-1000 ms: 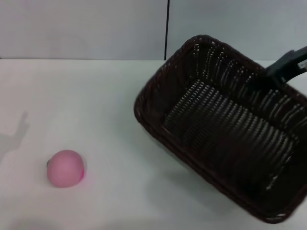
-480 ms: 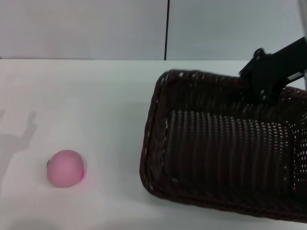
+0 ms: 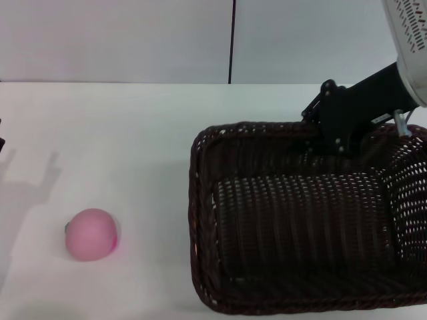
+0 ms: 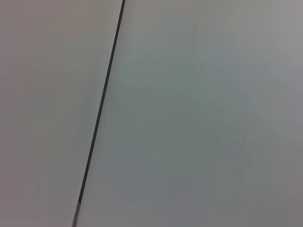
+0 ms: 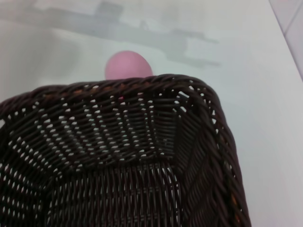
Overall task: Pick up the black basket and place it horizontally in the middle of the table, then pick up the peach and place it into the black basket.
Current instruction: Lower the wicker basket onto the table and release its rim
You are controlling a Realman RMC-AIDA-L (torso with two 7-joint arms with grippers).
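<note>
The black basket (image 3: 300,220) stands with its long side across the view on the right half of the white table (image 3: 133,133), its open top up. My right gripper (image 3: 340,133) is shut on the basket's far rim, with the dark arm reaching in from the upper right. The pink peach (image 3: 91,233) lies on the table at the near left, apart from the basket. The right wrist view looks into the basket (image 5: 118,156) and shows the peach (image 5: 128,66) beyond its end wall. My left gripper is out of view; its wrist view shows only the wall.
A pale wall with a dark vertical seam (image 3: 232,40) stands behind the table. An arm's shadow (image 3: 30,193) falls on the table at the left. Bare tabletop lies between the peach and the basket.
The right gripper has turned the basket from a diagonal, tilted pose to lie level and crosswise, and brought it nearer. The peach has not moved.
</note>
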